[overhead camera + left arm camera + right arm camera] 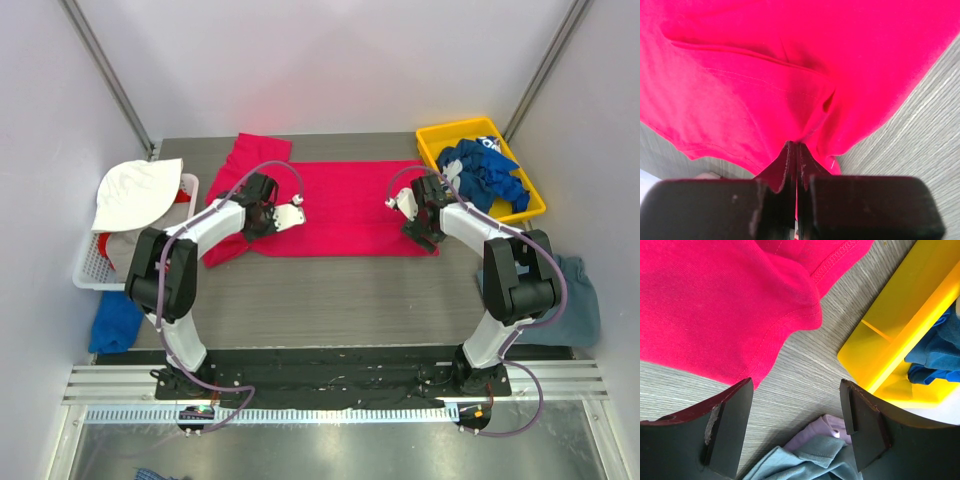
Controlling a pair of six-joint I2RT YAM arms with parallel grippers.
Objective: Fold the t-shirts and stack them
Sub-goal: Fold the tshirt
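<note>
A bright pink-red t-shirt [345, 205] lies spread across the middle of the table, one sleeve reaching toward the back left. My left gripper [265, 222] sits at its left side, and in the left wrist view the left gripper [797, 146] is shut on a pinched fold of the pink-red t-shirt [790, 75]. My right gripper [425, 232] hovers at the shirt's right edge. It is open in the right wrist view [796, 390], over bare table just off the shirt's hem [730, 305]. Royal blue t-shirts [485, 172] fill a yellow bin. A slate grey-blue t-shirt [580, 298] lies at the far right.
The yellow bin [436, 138] stands at the back right, close to my right gripper, and shows as a yellow wall [900, 335] in the right wrist view. A white basket [92, 268] with white cloth [135, 188] sits at the left. A blue cloth [115, 320] lies below it.
</note>
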